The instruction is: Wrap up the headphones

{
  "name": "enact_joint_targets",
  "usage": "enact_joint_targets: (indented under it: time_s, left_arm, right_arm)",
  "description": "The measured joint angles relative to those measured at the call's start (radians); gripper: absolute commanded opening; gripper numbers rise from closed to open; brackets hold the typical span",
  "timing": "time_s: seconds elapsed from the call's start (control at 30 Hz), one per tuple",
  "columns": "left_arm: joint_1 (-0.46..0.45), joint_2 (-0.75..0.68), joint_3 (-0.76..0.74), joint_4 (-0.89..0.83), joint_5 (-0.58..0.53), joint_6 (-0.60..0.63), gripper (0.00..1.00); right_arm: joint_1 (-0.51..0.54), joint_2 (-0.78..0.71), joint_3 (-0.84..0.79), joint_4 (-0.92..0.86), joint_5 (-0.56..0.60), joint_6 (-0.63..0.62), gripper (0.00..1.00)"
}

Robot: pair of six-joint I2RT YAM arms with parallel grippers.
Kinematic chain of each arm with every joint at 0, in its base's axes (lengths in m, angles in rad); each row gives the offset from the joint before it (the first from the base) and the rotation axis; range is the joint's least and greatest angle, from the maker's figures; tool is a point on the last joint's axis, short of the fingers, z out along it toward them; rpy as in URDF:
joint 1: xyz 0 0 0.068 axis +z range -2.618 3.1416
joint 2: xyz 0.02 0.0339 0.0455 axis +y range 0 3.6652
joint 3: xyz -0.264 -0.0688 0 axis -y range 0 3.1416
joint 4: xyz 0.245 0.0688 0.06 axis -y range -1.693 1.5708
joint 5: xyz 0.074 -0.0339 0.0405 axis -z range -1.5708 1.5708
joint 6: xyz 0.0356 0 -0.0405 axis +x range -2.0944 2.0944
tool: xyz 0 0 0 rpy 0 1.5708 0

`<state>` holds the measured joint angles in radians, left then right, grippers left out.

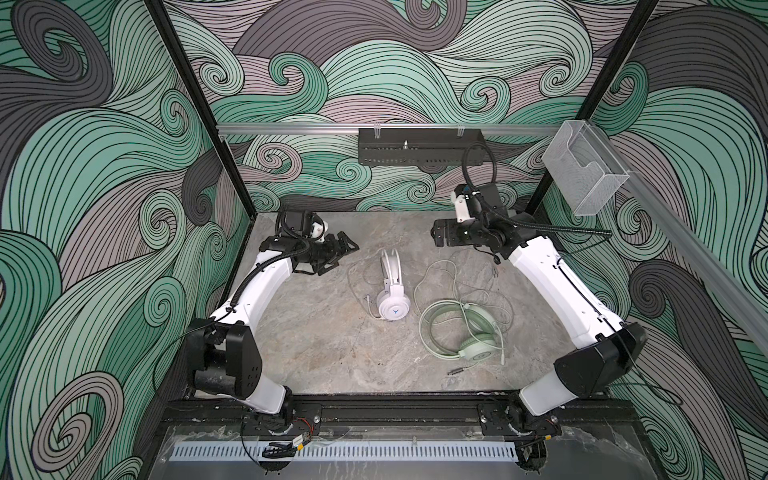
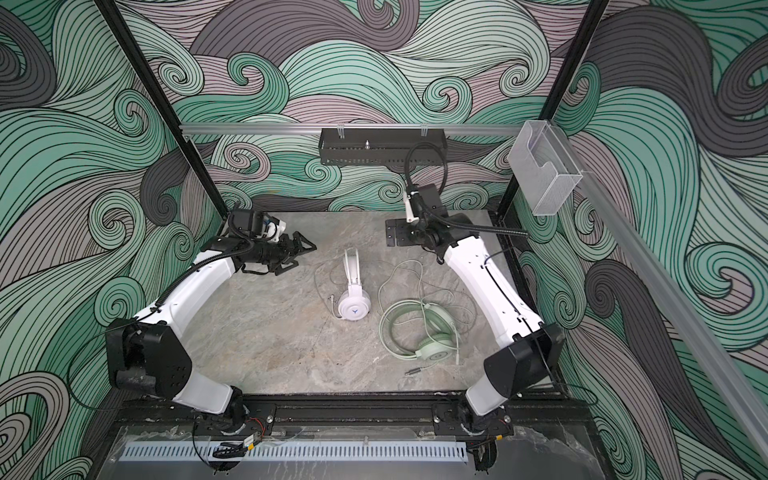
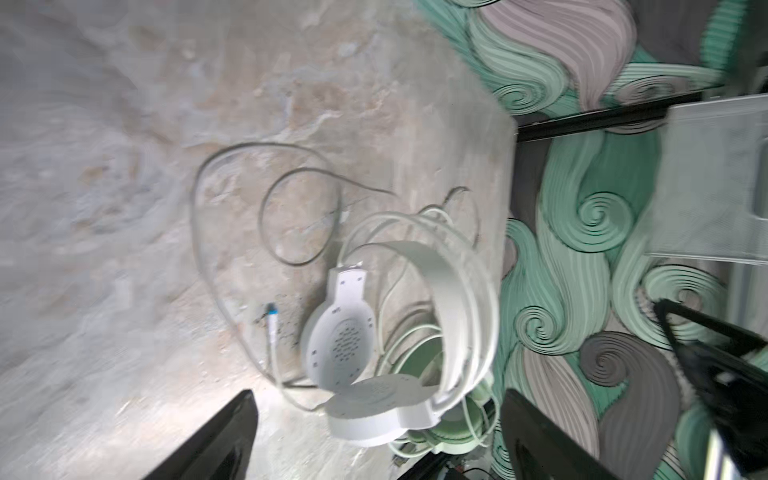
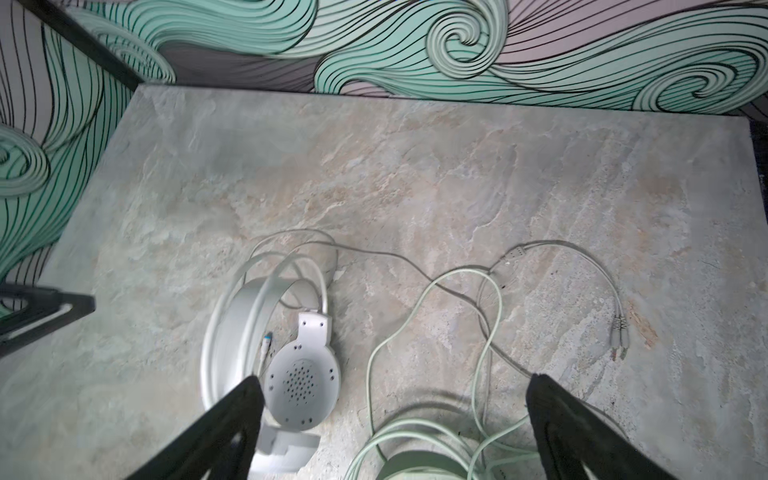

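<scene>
Spread, empty: left gripper (image 1: pixel 343 257), right gripper (image 1: pixel 445 234). Ahead of left, thin white cable (image 3: pixel 192 212) is best pinched near white plastic over-ear headset (image 1: pixel 392 307).

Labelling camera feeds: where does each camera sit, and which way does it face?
Both top views: overhead at the front, looking down; table, both arms, left end effector, right end effector.
Left wrist: faces white headphones, green headphones behind; own fingers.
Right wrist: tilted down at both; own fingers.
Shared: all show the white headphones.
</scene>
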<state>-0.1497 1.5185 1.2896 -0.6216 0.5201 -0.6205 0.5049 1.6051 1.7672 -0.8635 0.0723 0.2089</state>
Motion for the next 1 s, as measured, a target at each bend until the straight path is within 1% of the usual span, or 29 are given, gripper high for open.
enact_joint_targets:
  time_s: [0.1,0.13,0.23,0.33,0.4,0.47,0.53,0.7,0.87,1.0]
  left_arm:
    - [0.006,-0.024,-0.043,-0.029,-0.066,0.039,0.93]
    - [0.01,-0.039,-0.06,-0.027,-0.071,0.051,0.93]
    - [0.009,-0.131,-0.139,0.019,-0.066,0.143,0.93]
    - [-0.016,-0.224,-0.228,0.105,-0.097,0.268,0.92]
    - [-0.03,-0.264,-0.305,0.21,-0.126,0.33,0.93]
    - [-0.035,-0.269,-0.375,0.33,-0.138,0.379,0.93]
    - [-0.036,-0.224,-0.401,0.405,-0.138,0.414,0.93]
    - [-0.06,-0.012,-0.334,0.497,-0.098,0.534,0.94]
    - [-0.116,0.108,-0.259,0.512,-0.014,0.659,0.95]
    - [-0.134,0.178,-0.181,0.523,0.051,0.72,0.95]
  right_arm:
    - [0.112,0.043,0.067,-0.03,0.023,-0.008,0.99]
    - [0.14,0.052,0.077,-0.04,0.027,-0.01,0.99]
    - [0.201,0.08,0.087,-0.073,0.037,-0.014,0.99]
    - [0.209,0.092,0.071,-0.102,0.035,-0.01,0.99]
    - [0.19,0.087,0.06,-0.118,0.032,0.0,0.99]
    - [0.165,0.076,0.053,-0.132,0.03,0.009,0.99]
    - [0.143,0.061,0.053,-0.14,0.026,0.011,0.99]
    - [0.106,-0.003,0.019,-0.145,0.01,0.011,0.99]
    - [0.061,-0.041,-0.016,-0.143,-0.02,0.011,0.99]
    - [0.008,-0.05,-0.032,-0.143,-0.029,0.011,0.99]
